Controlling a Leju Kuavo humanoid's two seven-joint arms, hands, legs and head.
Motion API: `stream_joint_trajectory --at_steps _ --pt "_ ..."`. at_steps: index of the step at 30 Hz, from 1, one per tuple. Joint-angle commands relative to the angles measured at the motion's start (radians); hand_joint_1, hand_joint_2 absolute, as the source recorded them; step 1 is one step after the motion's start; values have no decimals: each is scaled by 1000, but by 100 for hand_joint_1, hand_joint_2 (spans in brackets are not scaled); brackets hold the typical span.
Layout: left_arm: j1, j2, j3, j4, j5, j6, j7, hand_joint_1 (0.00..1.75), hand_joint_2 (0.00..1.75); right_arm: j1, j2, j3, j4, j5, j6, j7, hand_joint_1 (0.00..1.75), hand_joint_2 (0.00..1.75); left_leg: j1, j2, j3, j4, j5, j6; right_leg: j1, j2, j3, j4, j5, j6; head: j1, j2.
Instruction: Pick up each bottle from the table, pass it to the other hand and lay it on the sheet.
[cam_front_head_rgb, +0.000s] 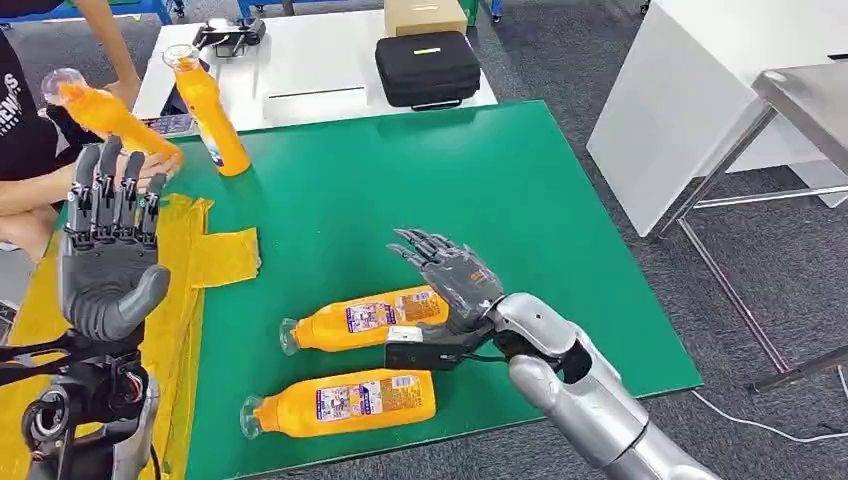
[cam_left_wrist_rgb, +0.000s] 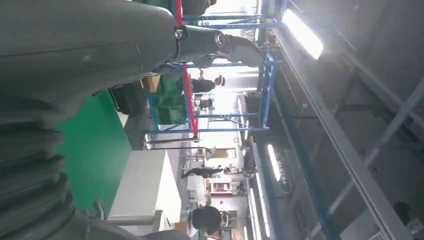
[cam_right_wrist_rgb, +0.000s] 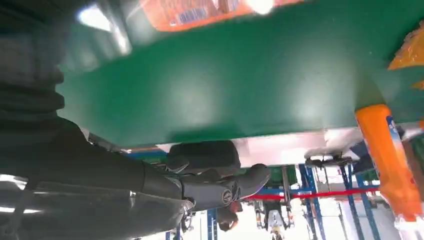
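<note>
Two orange bottles lie on the green table (cam_front_head_rgb: 520, 170): one (cam_front_head_rgb: 365, 317) right under my right hand (cam_front_head_rgb: 450, 272), the other (cam_front_head_rgb: 340, 402) nearer the front edge. My right hand hovers open just above the cap-away end of the first bottle, fingers spread, holding nothing; that bottle (cam_right_wrist_rgb: 200, 12) blurs past in the right wrist view. A third orange bottle (cam_front_head_rgb: 210, 108) stands upright at the table's back left, also seen as bottle (cam_right_wrist_rgb: 390, 160). A person's hand holds a fourth bottle (cam_front_head_rgb: 105, 110) over the yellow sheet (cam_front_head_rgb: 215, 255). My left hand (cam_front_head_rgb: 105, 250) is raised and open above the sheet, fingers up.
A person sits at the left beside the sheet. Behind the green table stands a white table with a black case (cam_front_head_rgb: 427, 68), a cardboard box (cam_front_head_rgb: 425, 15) and a phone. A metal-legged table (cam_front_head_rgb: 800, 100) stands to the right over grey floor.
</note>
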Motion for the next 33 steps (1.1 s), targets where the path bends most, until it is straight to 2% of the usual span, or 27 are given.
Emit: stream_joint_trajectory --at_steps 1,5,12,14,20,24,33 --pt "-15 -23 -3 22 -17 15 24 0 175 -178 53 112 282 3 65 17 0 175 1 4 4 0 -1 -1 0 6 3 -1 0 -2 0 0" --pt "-14 -27 -17 28 -32 27 26 0 175 -202 75 127 361 1 69 24 0 175 1 2 4 -1 -1 -1 0 4 3 -1 0 -1 0 0" --pt "-19 -37 -25 37 -32 28 35 0 175 -256 109 173 483 -40 121 28 0 175 1 4 9 -1 -3 -2 0 8 9 -2 -2 -3 0 0" --pt "-24 -37 -26 45 -31 29 37 0 175 -256 112 183 509 -41 121 28 0 175 1 1 4 -1 -1 -1 0 4 4 -1 -1 -2 0 0" --pt "-25 -33 -33 51 -28 30 39 0 175 -270 147 191 603 -51 111 38 0 175 1 1 7 -1 -1 -2 0 5 7 -2 -1 -2 0 0" --pt "-24 -33 -34 51 -28 30 39 0 175 -268 149 193 605 -51 111 38 0 175 0 1 3 -1 0 -1 0 2 3 -1 0 -1 0 0" --pt "-40 -37 -49 72 -15 40 37 0 175 -278 172 215 663 -80 128 14 0 175 1 1 7 -1 -2 -2 0 5 7 -1 -2 -3 0 0"
